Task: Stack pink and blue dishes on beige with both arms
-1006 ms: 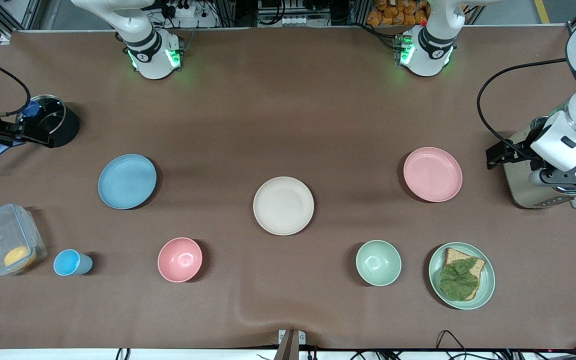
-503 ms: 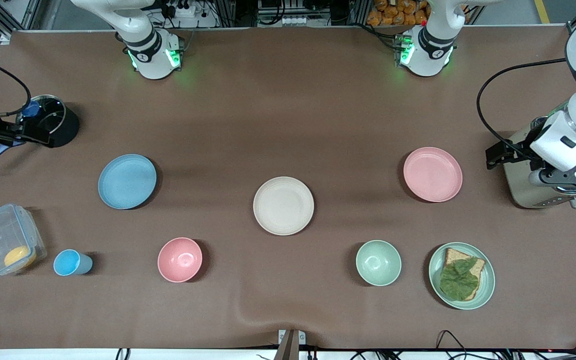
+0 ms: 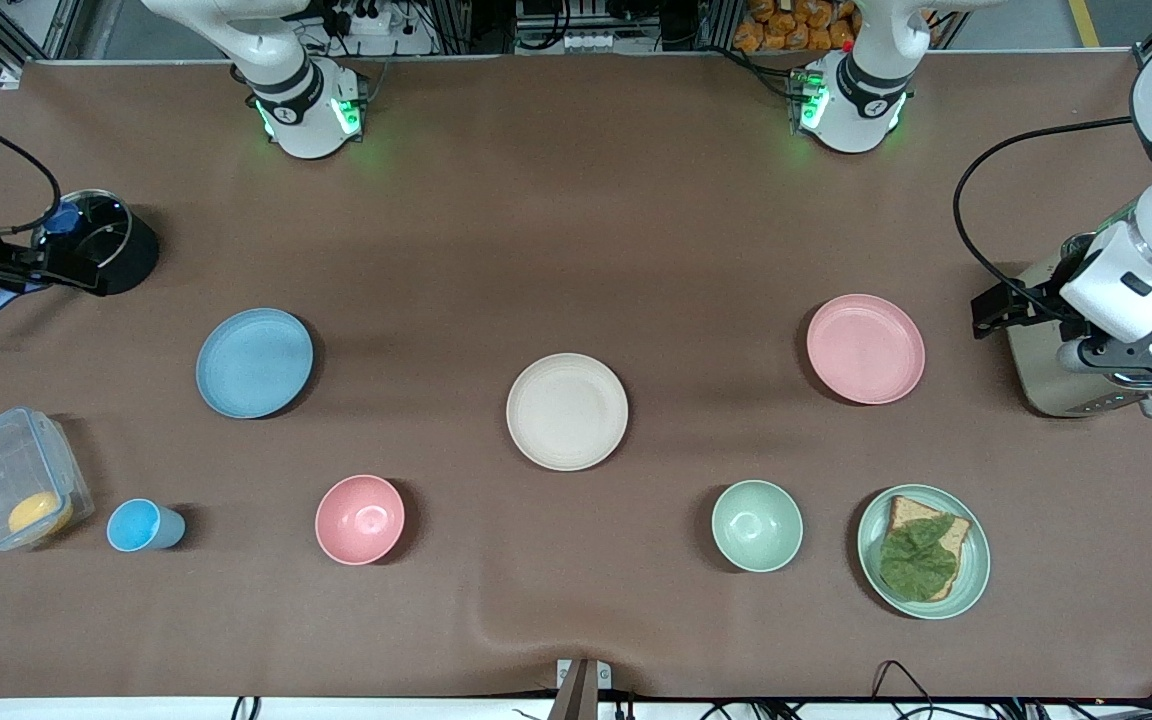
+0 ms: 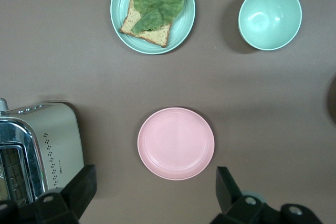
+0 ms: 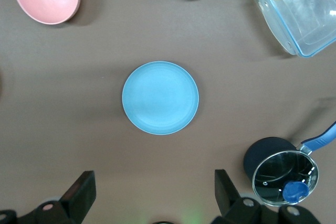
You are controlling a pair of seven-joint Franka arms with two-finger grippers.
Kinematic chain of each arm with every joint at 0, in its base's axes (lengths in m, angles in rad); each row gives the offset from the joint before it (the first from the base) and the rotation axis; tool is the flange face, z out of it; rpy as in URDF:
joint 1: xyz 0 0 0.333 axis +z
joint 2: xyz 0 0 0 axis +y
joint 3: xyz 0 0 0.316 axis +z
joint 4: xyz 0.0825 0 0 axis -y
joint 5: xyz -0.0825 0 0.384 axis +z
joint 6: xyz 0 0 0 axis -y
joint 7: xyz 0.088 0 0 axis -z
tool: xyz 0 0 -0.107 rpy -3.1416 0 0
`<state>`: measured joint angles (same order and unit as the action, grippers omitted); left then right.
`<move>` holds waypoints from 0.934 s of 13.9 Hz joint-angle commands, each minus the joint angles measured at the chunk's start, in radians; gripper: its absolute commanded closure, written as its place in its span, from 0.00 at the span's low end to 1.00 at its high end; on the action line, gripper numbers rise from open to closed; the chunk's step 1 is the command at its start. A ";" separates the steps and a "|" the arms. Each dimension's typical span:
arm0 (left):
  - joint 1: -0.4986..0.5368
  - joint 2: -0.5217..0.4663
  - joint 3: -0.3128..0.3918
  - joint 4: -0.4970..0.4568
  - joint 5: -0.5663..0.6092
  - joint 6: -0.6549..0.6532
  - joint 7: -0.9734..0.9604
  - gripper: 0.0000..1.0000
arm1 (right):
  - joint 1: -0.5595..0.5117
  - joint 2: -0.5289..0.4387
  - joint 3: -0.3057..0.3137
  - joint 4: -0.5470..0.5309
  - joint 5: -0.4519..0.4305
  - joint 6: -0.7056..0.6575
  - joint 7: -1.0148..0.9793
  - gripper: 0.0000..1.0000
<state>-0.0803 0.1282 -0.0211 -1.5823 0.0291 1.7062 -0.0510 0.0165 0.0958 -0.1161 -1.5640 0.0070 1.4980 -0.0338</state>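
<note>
Pink plate [image 4: 176, 143] lay below the left hand [image 4: 152, 195], fingers spread and empty; blue plate [image 5: 160, 97] lay below the right hand [image 5: 152, 195], likewise spread. Beige plate [image 3: 567, 411] sat between them on the tabletop [image 3: 576, 230].

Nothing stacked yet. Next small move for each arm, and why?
Probably lower both: the left gripper, open, hangs by the pink plate; the right gripper, open, by the blue plate. Both plates lie untouched, apart from the bare beige plate.
</note>
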 commanded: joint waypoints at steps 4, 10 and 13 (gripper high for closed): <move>0.005 0.013 -0.002 0.013 -0.006 0.001 0.025 0.00 | -0.111 0.128 0.010 0.002 -0.010 -0.004 -0.199 0.00; 0.051 0.111 0.000 -0.004 -0.035 -0.042 0.034 0.00 | -0.181 0.260 0.013 -0.097 0.001 0.158 -0.216 0.00; 0.057 0.137 0.000 -0.100 -0.080 -0.056 0.039 0.00 | -0.193 0.272 0.013 -0.259 0.025 0.373 -0.305 0.00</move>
<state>-0.0329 0.2650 -0.0173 -1.6218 -0.0206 1.6625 -0.0369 -0.1534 0.3836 -0.1156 -1.7198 0.0130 1.7697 -0.2851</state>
